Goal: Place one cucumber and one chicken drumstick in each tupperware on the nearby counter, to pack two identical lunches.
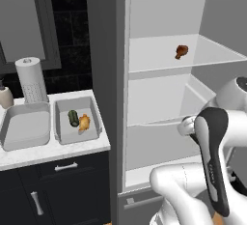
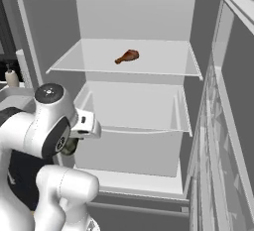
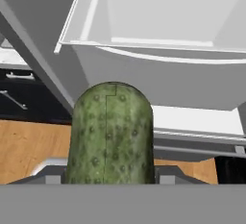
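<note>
Grips a cucumber (image 3: 111, 134) in the gripper (image 3: 111, 172), long axis running crosswise to the hand's pointing direction, one end up in front of the hand camera. Leaves one chicken drumstick (image 2: 127, 56) lying on the upper fridge shelf (image 2: 163, 61), thick end right, lengthwise across.
</note>
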